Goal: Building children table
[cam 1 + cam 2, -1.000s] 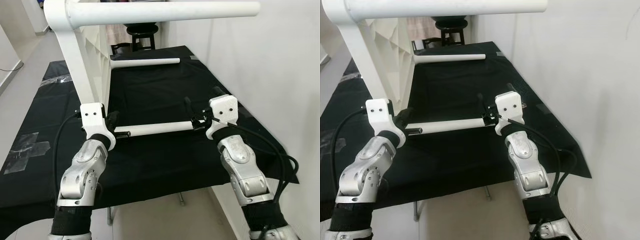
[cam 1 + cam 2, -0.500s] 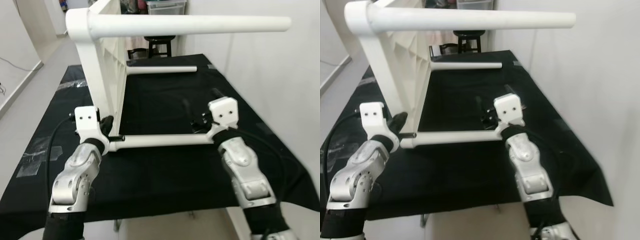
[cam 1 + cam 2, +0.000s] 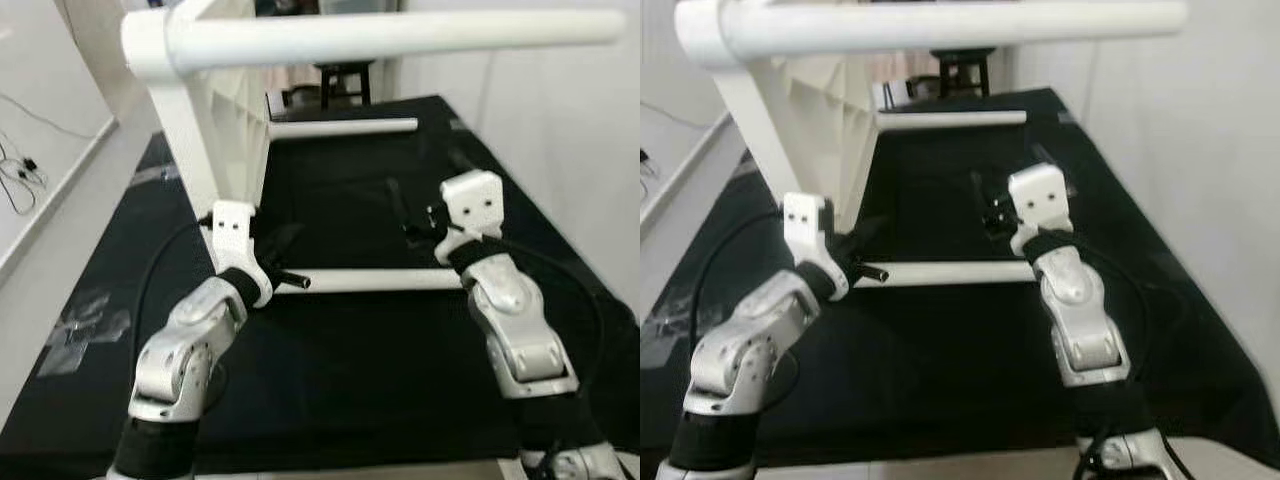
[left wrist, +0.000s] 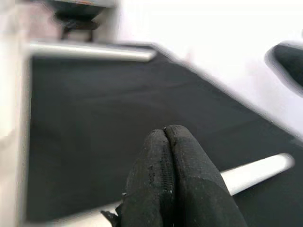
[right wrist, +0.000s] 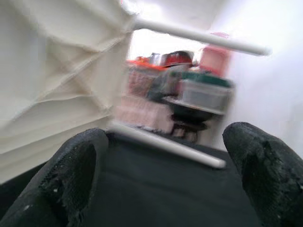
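A white table top (image 3: 215, 130) stands on its edge on the black-covered workbench (image 3: 360, 380). Four white legs are fixed to it, two high (image 3: 400, 35) and two low. The near low leg (image 3: 385, 281) is joined to the table top. My left gripper (image 3: 280, 240) is shut and empty just above that leg, near the table top, its fingers (image 4: 163, 142) pressed together. My right gripper (image 3: 425, 188) is open above the leg's other end, both fingertips (image 5: 78, 161) spread wide.
A white wall runs along the workbench's right side. A black stool (image 3: 340, 75) stands behind the bench. Grey tape (image 3: 90, 320) marks the cloth at the left, and cables (image 3: 20, 160) lie on the floor beyond. Storage boxes (image 5: 203, 90) sit in the background.
The camera has shifted. The near low leg is still joined to the table top's lower corner.
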{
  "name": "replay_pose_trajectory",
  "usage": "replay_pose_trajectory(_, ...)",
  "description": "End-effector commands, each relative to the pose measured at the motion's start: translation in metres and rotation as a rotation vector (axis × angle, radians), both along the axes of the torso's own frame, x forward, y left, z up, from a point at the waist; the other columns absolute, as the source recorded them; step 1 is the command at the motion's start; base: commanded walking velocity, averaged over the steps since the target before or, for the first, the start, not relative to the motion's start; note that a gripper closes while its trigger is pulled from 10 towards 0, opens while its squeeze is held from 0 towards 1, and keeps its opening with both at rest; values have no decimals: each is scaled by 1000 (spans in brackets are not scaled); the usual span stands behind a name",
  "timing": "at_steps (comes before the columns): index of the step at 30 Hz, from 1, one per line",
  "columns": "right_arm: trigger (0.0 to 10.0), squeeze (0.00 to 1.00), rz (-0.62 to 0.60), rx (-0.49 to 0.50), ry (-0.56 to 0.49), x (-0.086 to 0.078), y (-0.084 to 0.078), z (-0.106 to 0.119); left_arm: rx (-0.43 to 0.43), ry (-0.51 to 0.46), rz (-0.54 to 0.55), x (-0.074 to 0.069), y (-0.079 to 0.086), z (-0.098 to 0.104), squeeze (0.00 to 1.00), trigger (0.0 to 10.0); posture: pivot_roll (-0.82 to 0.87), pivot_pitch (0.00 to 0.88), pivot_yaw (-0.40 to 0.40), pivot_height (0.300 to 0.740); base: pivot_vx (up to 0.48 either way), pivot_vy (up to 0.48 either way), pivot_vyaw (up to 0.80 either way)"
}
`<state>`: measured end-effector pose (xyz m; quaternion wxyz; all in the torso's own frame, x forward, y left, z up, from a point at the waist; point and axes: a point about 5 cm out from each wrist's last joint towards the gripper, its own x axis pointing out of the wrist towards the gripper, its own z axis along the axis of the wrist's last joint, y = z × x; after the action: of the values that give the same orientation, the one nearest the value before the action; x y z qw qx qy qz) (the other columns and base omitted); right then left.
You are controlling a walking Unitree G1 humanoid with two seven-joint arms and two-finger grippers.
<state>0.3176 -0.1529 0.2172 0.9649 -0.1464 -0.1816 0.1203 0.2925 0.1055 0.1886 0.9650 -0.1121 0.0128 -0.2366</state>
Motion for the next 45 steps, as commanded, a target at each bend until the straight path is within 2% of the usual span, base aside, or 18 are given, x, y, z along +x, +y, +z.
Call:
replay_pose_trajectory(1, 10000, 0, 9, 1, 13, -1, -1, -2, 24, 20, -67, -6, -7, -3, 0, 10000, -13, 58, 30, 740, 0, 0, 0)
replay_pose_trajectory(4, 10000, 0, 8, -22, 5, -2, -5, 0, 72, 35, -41, -8, -9, -8, 0, 10000, -15, 59, 34, 740, 0, 0, 0)
replay_pose_trajectory(10, 10000, 0, 13, -56, -28, -4, -11, 11, 124, 89, 107, 4, 10, -17, 0, 10000, -24, 62, 41, 740, 0, 0, 0)
replay_pose_trajectory(12, 10000, 0, 1, -64, -64, -6, -19, 24, 123, 100, 158, 9, 17, -19, 0, 10000, -33, 64, 46, 740, 0, 0, 0)
replay_pose_trajectory(14, 10000, 0, -30, -83, -151, -14, -33, 55, 134, 114, 210, 17, 25, -23, 0, 10000, -55, 66, 56, 740, 0, 0, 0)
replay_pose_trajectory(15, 10000, 0, -30, -83, -151, -14, -33, 55, 134, 114, 210, 17, 25, -23, 0, 10000, -55, 66, 56, 740, 0, 0, 0)
replay_pose_trajectory(16, 10000, 0, -46, -97, -195, -18, -40, 68, 136, 110, 210, 21, 25, -23, 0, 10000, -59, 67, 58, 740, 0, 0, 0)
replay_pose_trajectory(18, 10000, 0, -46, -97, -195, -18, -40, 68, 136, 110, 210, 21, 25, -23, 0, 10000, -59, 67, 58, 740, 0, 0, 0)
replay_pose_trajectory(20, 10000, 0, -65, -181, -273, -31, -54, 92, 144, 120, 187, 32, 20, -23, 0, 10000, -92, 70, 76, 740, 0, 0, 0)
replay_pose_trajectory(21, 10000, 0, -65, -181, -273, -31, -54, 92, 144, 120, 187, 32, 20, -23, 0, 10000, -92, 70, 76, 740, 0, 0, 0)
replay_pose_trajectory(23, 10000, 0, -84, -338, -303, -45, -67, 106, 145, 133, 177, 43, 17, -25, 0, 10000, -117, 80, 88, 740, 0, 0, 0)
replay_pose_trajectory(25, 10000, 0, -84, -338, -303, -45, -67, 106, 145, 133, 177, 43, 17, -25, 0, 10000, -117, 80, 88, 740, 0, 0, 0)
replay_pose_trajectory(26, 10000, 0, -90, -395, -303, -50, -71, 108, 150, 132, 177, 45, 16, -25, 0, 10000, -117, 80, 88, 740, 0, 0, 0)
replay_pose_trajectory(27, 10000, 0, -90, -395, -303, -50, -71, 108, 150, 132, 177, 45, 16, -25, 0, 10000, -117, 80, 88, 740, 0, 0, 0)
replay_pose_trajectory(32, 10000, 0, -290, -567, -418, -71, -99, 141, 149, 126, 211, 51, 19, -27, 0, 10000, -150, 99, 110, 740, 0, 0, 0)
replay_pose_trajectory(36, 10000, 0, -307, -622, -469, -71, -96, 156, 141, 121, 225, 52, 18, -27, 0, 10000, -147, 101, 106, 740, 0, 0, 0)
replay_pose_trajectory(41, 10000, 0, -251, -749, -560, -64, -76, 178, 130, 136, 262, 54, 21, -33, 0, 10000, -154, 99, 97, 740, 0, 0, 0)
replay_pose_trajectory(45, 10000, 0, -161, -807, -578, -57, -60, 183, 119, 156, 297, 55, 24, -39, 0, 10000, -161, 97, 89, 740, 0, 0, 0)
